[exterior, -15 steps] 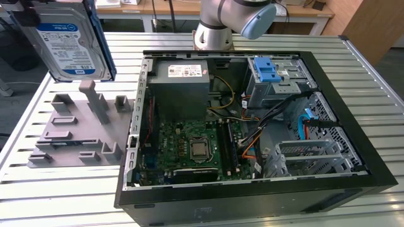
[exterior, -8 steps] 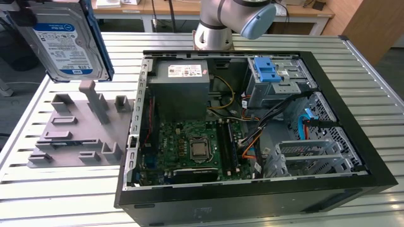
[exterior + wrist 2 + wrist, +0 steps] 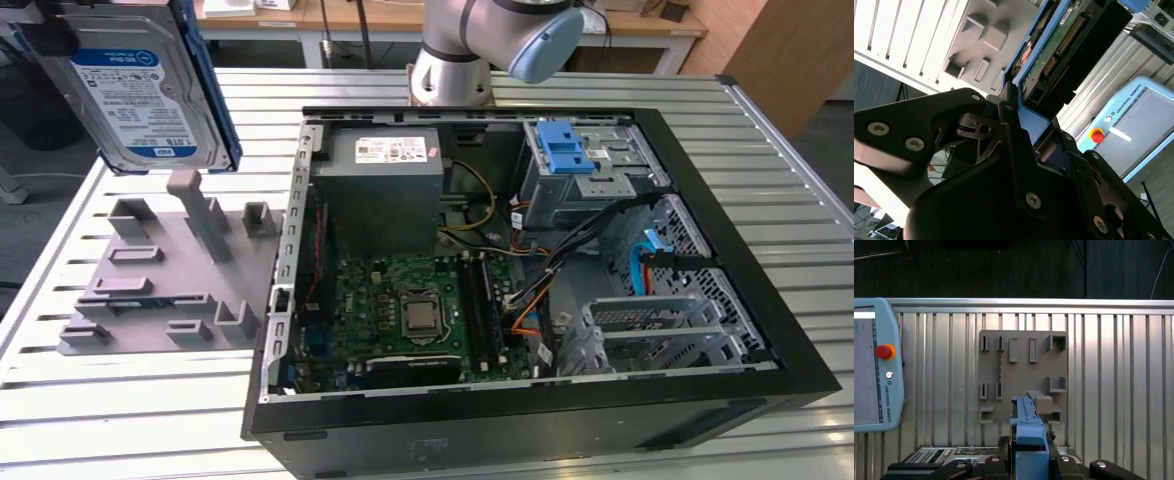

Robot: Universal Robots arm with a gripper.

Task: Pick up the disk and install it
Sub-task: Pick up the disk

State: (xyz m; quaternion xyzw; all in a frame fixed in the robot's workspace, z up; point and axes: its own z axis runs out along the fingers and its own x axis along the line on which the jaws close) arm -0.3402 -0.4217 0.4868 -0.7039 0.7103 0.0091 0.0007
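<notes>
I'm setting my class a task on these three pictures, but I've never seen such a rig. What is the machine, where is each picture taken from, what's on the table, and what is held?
It is one silver-grey jointed robot arm with black gripper fingers. The exterior view looks on from off the arm; both wrist views come from cameras riding on it. On the slatted metal table lie an open black computer case and a grey plastic holder plate. The fingers are shut on the disk, a flat silver-grey metal hard drive in a blue plastic carrier, held in the air.
</notes>
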